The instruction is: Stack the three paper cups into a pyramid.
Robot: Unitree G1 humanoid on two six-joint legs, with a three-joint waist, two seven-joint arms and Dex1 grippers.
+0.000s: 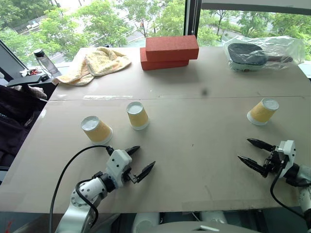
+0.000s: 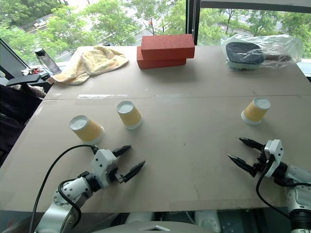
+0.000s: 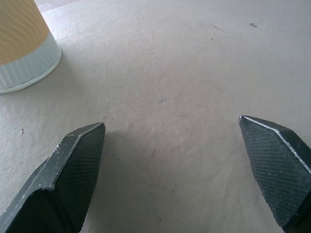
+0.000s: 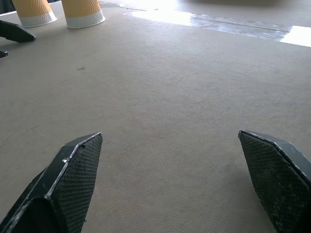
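Three yellow-orange paper cups stand upside down and apart on the tan table [image 1: 194, 160]. The left cup [image 1: 97, 130] and the middle cup [image 1: 138, 115] are close together, and the right cup [image 1: 263, 111] is far off on the other side. My left gripper [image 1: 144, 158] hovers open and empty near the front edge, just in front of the middle cup [image 3: 19, 43]. My right gripper [image 1: 244, 149] is open and empty in front of the right cup, pointing left across the table. Along its fingers [image 4: 73, 179] the two left cups [image 4: 82, 12] show in the distance.
Two stacked red bricks [image 1: 170, 52] lie at the back centre. A yellow towel [image 1: 97, 63] is at the back left beside a water bottle [image 1: 45, 62]. A plastic bag with a paddle [image 1: 262, 52] sits at the back right. A black cable [image 1: 68, 170] loops by my left arm.
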